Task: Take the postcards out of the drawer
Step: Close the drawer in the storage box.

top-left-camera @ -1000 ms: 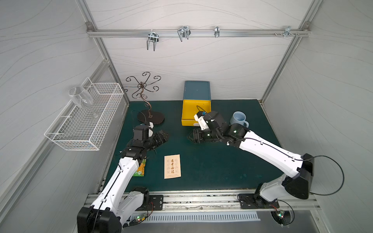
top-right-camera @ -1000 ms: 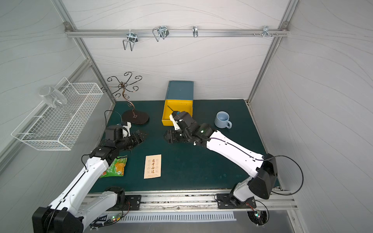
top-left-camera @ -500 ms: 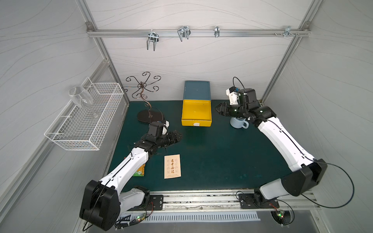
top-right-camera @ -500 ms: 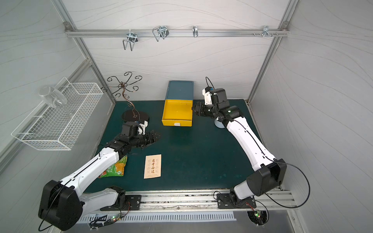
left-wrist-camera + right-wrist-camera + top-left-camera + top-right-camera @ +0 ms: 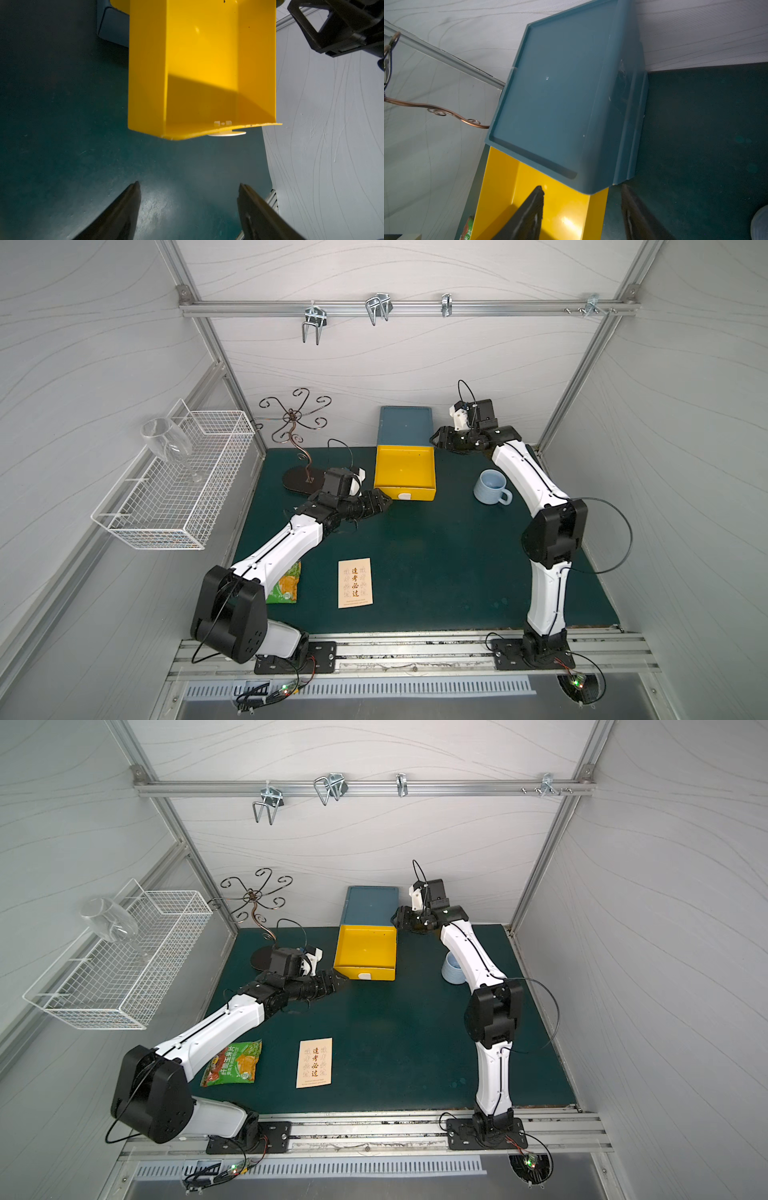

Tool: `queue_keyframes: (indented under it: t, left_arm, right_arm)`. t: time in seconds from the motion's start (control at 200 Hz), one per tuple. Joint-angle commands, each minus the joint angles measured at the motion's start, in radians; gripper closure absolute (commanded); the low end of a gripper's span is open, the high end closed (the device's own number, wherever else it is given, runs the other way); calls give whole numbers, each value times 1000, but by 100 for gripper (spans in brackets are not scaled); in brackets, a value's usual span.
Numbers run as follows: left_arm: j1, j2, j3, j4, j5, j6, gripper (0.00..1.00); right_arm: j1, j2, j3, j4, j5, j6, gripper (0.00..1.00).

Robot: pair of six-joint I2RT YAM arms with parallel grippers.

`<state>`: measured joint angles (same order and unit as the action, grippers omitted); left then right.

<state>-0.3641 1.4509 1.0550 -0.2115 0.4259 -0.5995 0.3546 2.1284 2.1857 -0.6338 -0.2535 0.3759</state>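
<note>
Reading the table (image 5: pixel 436 564) as a clock with twelve at the back wall, the yellow drawer (image 5: pixel 405 472) stands pulled out of its teal housing (image 5: pixel 405 425) at twelve. A postcard (image 5: pixel 355 583) lies flat and face up on the table at about seven, well apart from the drawer, with the snack packet (image 5: pixel 232 1063) near it toward eight.

My left pincer (image 5: pixel 380 504) hovers at the drawer's front corner on the nine side, jaws spread wide and empty. My right pincer (image 5: pixel 439 438) hangs at one, where the drawer meets the housing, jaws apart and gripping nothing.

The drawer floor that shows is bare yellow, so I judge the emptying to be at or near its end. My next move calls for a look or a reach into the back of the drawer, keeping my fingers clear of the side walls.

The drawer's rear runs under the housing and no view sees in there. Only one card face shows, and I cannot tell whether others lie stacked beneath it. From the right wrist view I cannot tell whether my right pincer touches the drawer wall. My left arm hides part of the packet in a top view
</note>
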Motion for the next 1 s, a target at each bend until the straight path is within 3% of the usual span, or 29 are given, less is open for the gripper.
queue_keyframes:
  t: [0.0, 0.165, 0.405, 0.68, 0.996]
  left_arm:
    - [-4, 37, 65, 20, 31, 38, 22]
    - [-4, 78, 91, 27, 51, 41, 22]
    - [-3, 115, 144, 16, 47, 68, 21]
    - [1, 185, 234, 6, 35, 104, 21]
    - [13, 277, 336, 0, 43, 108, 21]
  right_arm:
    - [-5, 47, 90, -41, 44, 14, 39]
    - [-4, 140, 186, -82, 56, 24, 41]
    - [-3, 193, 190, -106, 97, 30, 49]
    - [15, 144, 128, -125, 190, 22, 61]
    - [38, 93, 71, -135, 212, 23, 65]
